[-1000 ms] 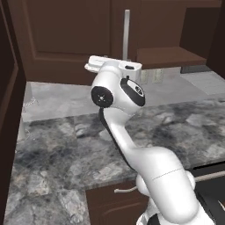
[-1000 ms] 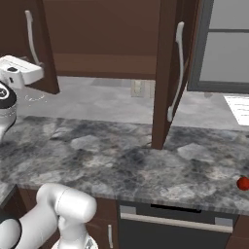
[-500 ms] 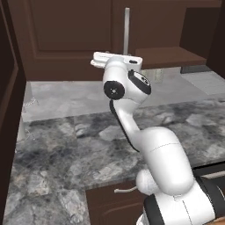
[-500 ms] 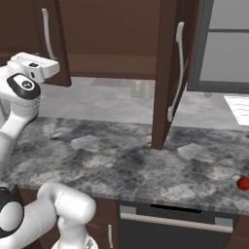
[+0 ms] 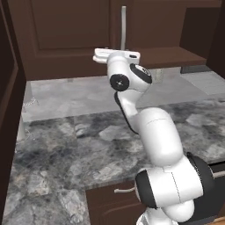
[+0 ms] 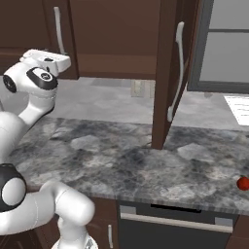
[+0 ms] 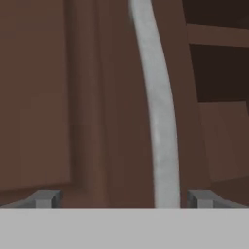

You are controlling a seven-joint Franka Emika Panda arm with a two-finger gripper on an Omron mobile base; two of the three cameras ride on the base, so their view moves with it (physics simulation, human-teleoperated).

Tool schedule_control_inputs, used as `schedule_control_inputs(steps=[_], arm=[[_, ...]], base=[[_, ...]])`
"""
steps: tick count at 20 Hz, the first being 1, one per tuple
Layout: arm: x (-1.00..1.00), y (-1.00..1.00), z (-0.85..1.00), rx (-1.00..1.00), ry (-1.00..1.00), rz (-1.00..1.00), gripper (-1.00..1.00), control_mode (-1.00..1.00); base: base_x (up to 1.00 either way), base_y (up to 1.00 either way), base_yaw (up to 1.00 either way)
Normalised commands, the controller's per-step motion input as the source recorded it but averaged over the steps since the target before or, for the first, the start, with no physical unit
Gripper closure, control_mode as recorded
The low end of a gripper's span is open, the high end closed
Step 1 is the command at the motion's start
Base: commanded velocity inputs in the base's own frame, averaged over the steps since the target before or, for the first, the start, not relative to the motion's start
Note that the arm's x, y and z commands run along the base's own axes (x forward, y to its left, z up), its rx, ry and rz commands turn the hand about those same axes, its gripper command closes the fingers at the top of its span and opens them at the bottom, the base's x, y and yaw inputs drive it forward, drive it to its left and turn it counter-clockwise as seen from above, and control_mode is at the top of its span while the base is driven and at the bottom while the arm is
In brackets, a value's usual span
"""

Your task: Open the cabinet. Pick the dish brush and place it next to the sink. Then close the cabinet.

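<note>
arm swung rightward; pincer (image 7: pixel 121 198) spread wide, straddling cabinet handle (image 7: pixel 158 112).

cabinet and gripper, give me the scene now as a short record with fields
cabinet: dark brown wall unit over the counter; right door swung open, left door nearly shut
left door handle: long silver vertical bar, between the fingertips in the hand view, not gripped
gripper: open, raised in front of the left door
dish brush: small red item on the granite counter, far right
arm: white, reaching up from the base
</note>
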Motion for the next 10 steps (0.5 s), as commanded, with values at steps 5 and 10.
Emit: schedule_control_inputs(steps=[5,10], arm=[[0.58,-0.12,0.01,0.0,0.02,0.05,-1.0,-1.0],[0.51,-0.1,0.06,0.0,0.05,0.03,-1.0,-1.0]], base=[[0.0,0.0,0.0],[0.0,0.0,0.0]])
